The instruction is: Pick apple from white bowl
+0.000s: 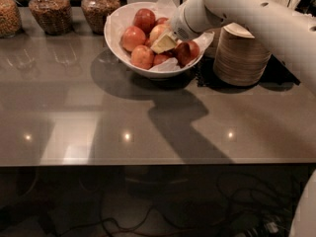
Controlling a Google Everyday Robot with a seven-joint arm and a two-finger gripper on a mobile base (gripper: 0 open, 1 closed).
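Observation:
The wide white bowl (111, 31), lined with crinkled white paper, stands at the back middle of the grey table. It holds several red and yellow apples, such as one at the left (133, 37), one at the back (144, 19) and a dark red one at the right (184, 52). My gripper (164, 43) reaches down from the upper right on the white arm (247, 14). Its cream tip is inside the bowl among the middle apples, touching them. The apple under the tip is mostly hidden.
A stack of cream disposable bowls (241, 56) stands just right of the white bowl, under the arm. Three glass jars of dry food (48, 11) (100, 3) (7, 16) line the back left. The glossy table (98, 122) ends at its front edge, with cables below.

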